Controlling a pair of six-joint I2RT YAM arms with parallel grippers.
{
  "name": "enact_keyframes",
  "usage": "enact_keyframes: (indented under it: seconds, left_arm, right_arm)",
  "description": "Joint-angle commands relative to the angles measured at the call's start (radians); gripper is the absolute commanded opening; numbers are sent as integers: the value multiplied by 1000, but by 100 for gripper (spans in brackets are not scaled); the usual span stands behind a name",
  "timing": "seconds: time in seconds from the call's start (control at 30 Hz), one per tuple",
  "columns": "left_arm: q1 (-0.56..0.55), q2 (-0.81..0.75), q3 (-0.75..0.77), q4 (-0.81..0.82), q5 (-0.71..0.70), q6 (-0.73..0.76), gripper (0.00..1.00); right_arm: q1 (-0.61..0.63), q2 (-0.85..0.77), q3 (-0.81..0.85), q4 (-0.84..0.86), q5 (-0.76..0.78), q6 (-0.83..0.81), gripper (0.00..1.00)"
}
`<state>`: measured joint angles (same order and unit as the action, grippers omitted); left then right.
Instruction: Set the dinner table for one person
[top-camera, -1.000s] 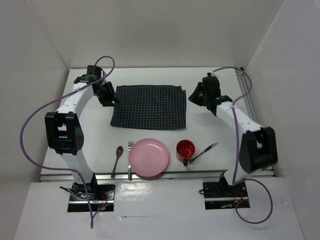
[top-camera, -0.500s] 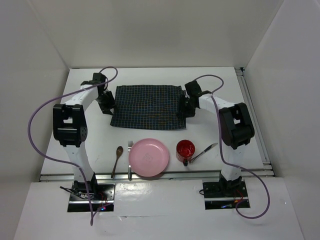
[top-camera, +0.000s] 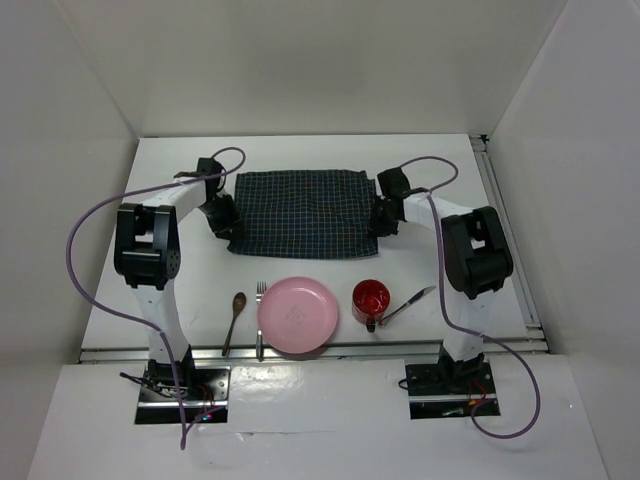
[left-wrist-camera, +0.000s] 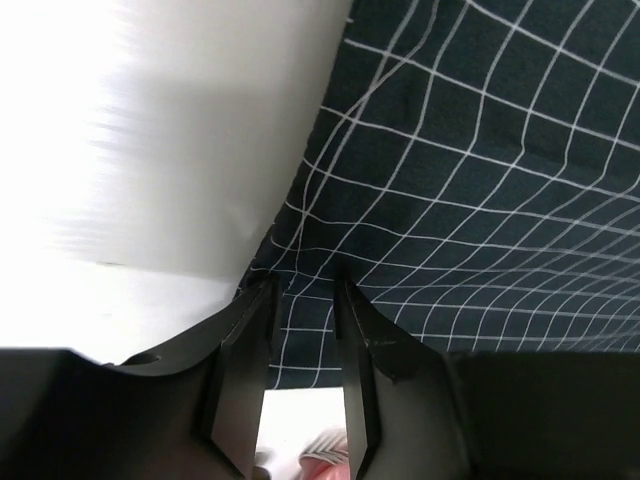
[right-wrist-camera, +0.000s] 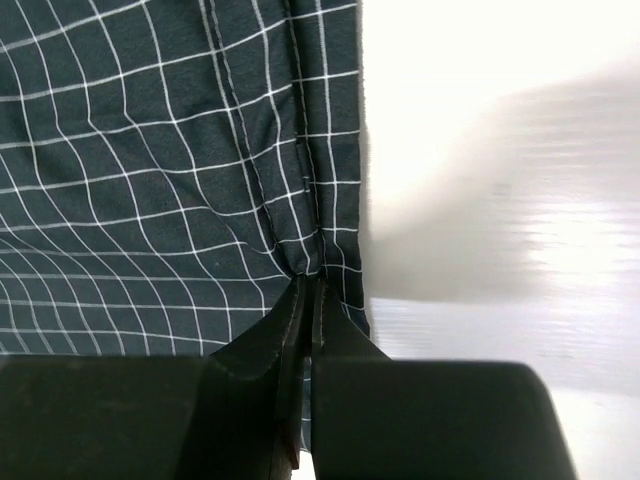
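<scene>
The dark checked placemat (top-camera: 300, 212) lies flat on the white dinner table (top-camera: 450, 180), in the far middle. My left gripper (top-camera: 226, 220) is at the placemat's near-left corner. In the left wrist view the left gripper (left-wrist-camera: 300, 285) stands open, its tips down on the cloth (left-wrist-camera: 470, 170), which lies flat in the gap between them. At the placemat's right edge is my right gripper (top-camera: 380, 220). The right wrist view shows the right gripper (right-wrist-camera: 308, 280) shut on a puckered fold of the placemat (right-wrist-camera: 150, 170) near its hem.
Along the near edge lie a wooden spoon (top-camera: 235, 320), a fork (top-camera: 260, 318), a pink plate (top-camera: 298, 316), a red cup (top-camera: 370, 300) and a knife (top-camera: 408, 304). A metal rail (top-camera: 500, 210) runs down the table's right side. White walls close in the back and sides.
My right arm came down to the placemat's right edge and its jaws shut on the cloth. The left gripper slid a little nearer along the left edge, and that edge shifted slightly right.
</scene>
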<state>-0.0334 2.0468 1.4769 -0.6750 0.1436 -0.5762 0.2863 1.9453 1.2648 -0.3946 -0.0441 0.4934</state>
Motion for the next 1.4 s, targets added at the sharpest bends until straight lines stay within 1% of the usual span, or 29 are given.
enact_keyframes:
  seconds: [0.0, 0.07, 0.2, 0.4, 0.47, 0.5, 0.53, 0.57, 0.6, 0.63, 0.67, 0.7, 0.77, 0.8, 0.87, 0.9, 0.93, 1.0, 1.03, 1.07, 1.1, 1.13, 1.2, 1.23, 1.3, 1.37]
  left_arm:
    - [-53, -2, -32, 6, 21, -4, 45]
    - [-83, -2, -32, 6, 8, -4, 45]
    - [-103, -13, -44, -3, -2, -13, 45]
    - [-103, -33, -47, -3, -16, -13, 46]
    - [-103, -49, -47, -12, -28, -13, 47]
    - [-103, -60, -47, -12, -44, -13, 49]
    - [-103, -74, -47, -21, -44, -13, 52]
    - [-103, -88, -47, -21, -55, -22, 54]
    - [-103, -117, -47, -34, -55, -22, 57]
    - [-103, -132, -26, -50, -67, -22, 60]
    - [-103, -145, -12, -63, -67, -13, 67]
    - [-103, -174, 5, -76, -81, -13, 76]
    - [-112, -201, 55, -116, -90, -1, 82]
    - [-112, -230, 89, -129, -101, 9, 82]
    - [-112, -264, 114, -155, -101, 9, 82]
    - [-112, -287, 114, -169, -101, 9, 82]
    - [-112, -312, 114, -169, -101, 9, 80]
    - [-112, -413, 85, -138, -87, 9, 75]
    - [-112, -453, 59, -115, -75, 9, 75]
    - [-121, -497, -16, -82, -61, 9, 74]
    - [-122, -581, -51, -22, -49, 9, 74]
    - [-122, -618, -110, 3, -39, 9, 74]
    - [-122, -689, -147, 43, -29, -1, 74]
    - [-131, -698, -158, 54, -13, -1, 74]
    - [-140, -698, -158, 63, 5, 27, 74]
    - [-149, -689, -158, 17, 5, 36, 73]
  right_arm:
    - [-58, -23, -88, -35, 87, -6, 0]
    - [-67, -48, -100, -35, 87, -6, 0]
    - [-67, -75, -136, -35, 98, -6, 0]
    - [-67, -89, -148, -35, 98, -6, 0]
    - [-67, -100, -148, -35, 98, -6, 0]
    - [-67, -123, -148, -46, 98, 3, 0]
    - [-67, -135, -148, -46, 87, 4, 4]
    - [-67, -149, -148, -58, 87, 4, 11]
    - [-67, -184, -131, -75, 87, 4, 32]
    - [-67, -206, -107, -84, 76, 4, 49]
    - [-67, -226, -90, -95, 76, 4, 62]
    - [-67, -267, -70, -121, 76, -6, 78]
    - [-56, -304, -7, -154, 76, -16, 88]
    - [-56, -340, 26, -185, 76, -16, 95]
    - [-47, -385, 36, -216, 85, -26, 97]
    - [-47, -437, 36, -251, 85, -26, 97]
    - [-47, -468, 36, -265, 85, -26, 97]
    - [-47, -540, -34, -286, -12, -16, 97]
    - [-47, -624, -68, -296, -49, 2, 98]
    - [-18, -667, -140, -315, -71, 16, 98]
    - [-6, -710, -174, -335, -57, 64, 99]
    - [16, -789, -238, -383, -44, 89, 99]
    - [25, -856, -300, -415, -43, 129, 99]
    - [39, -905, -329, -438, -43, 167, 99]
    - [62, -930, -401, -452, -59, 191, 99]
    - [97, -939, -445, -461, -69, 221, 99]
